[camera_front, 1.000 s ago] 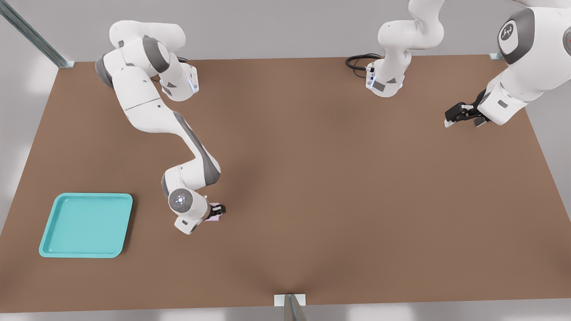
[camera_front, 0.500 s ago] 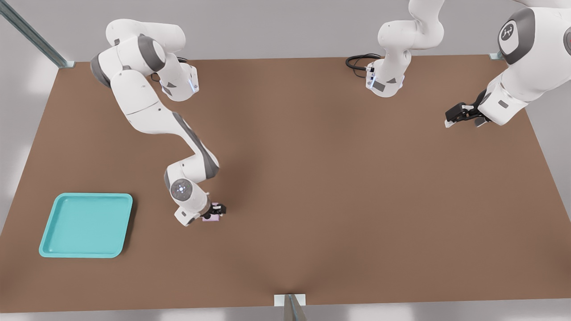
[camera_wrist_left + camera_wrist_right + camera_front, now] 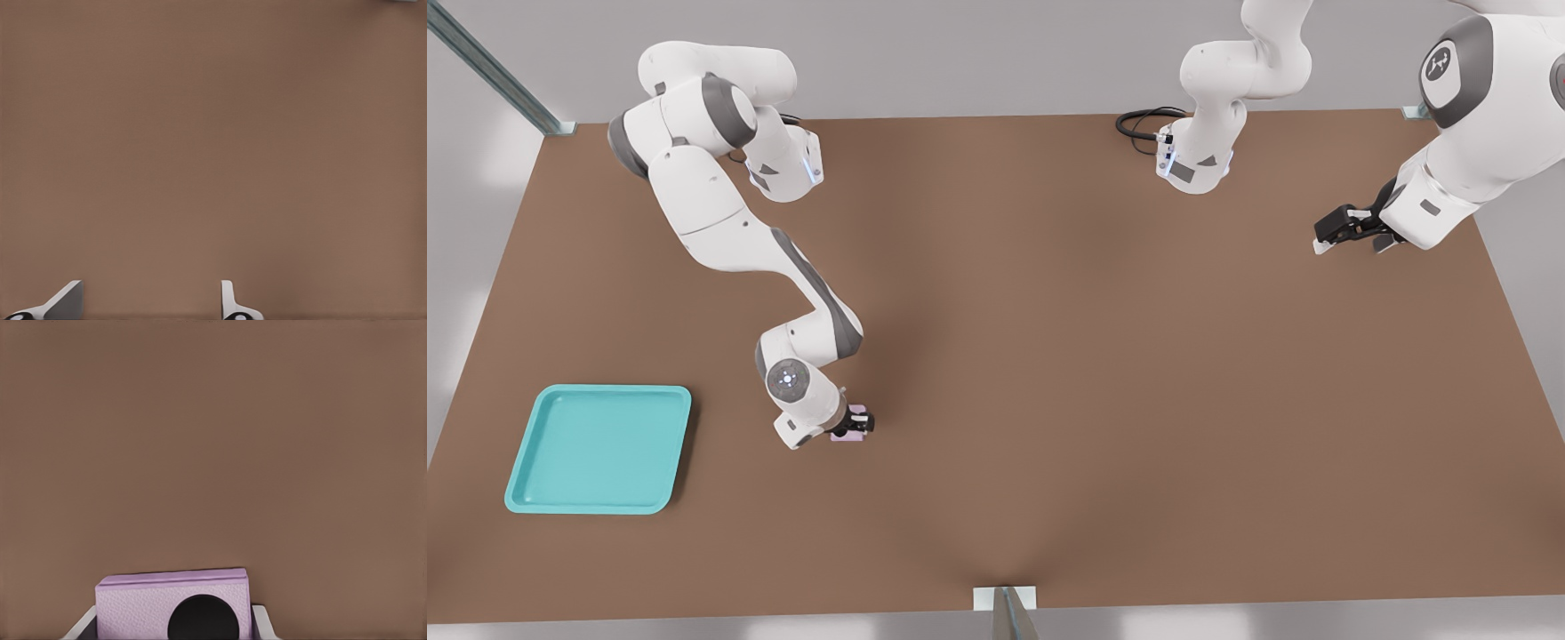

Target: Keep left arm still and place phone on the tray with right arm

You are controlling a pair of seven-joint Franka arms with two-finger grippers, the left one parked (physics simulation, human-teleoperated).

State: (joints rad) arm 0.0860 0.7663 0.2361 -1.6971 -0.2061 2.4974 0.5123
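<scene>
Currently, the small pale pink phone [image 3: 173,607] is clamped between the black two-finger gripper's [image 3: 857,424] fingers.
It is held low over the brown table [image 3: 1103,373], well apart from the flat turquoise square tray [image 3: 599,449] toward the front view's left.

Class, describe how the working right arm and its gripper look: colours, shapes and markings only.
The right arm is white and jointed, built of rounded segments with grey bands at the joints. Its wrist carries a round grey disc with small lit white dots. The gripper at its tip is black, with pale grey fingertips showing in the right wrist view.
</scene>
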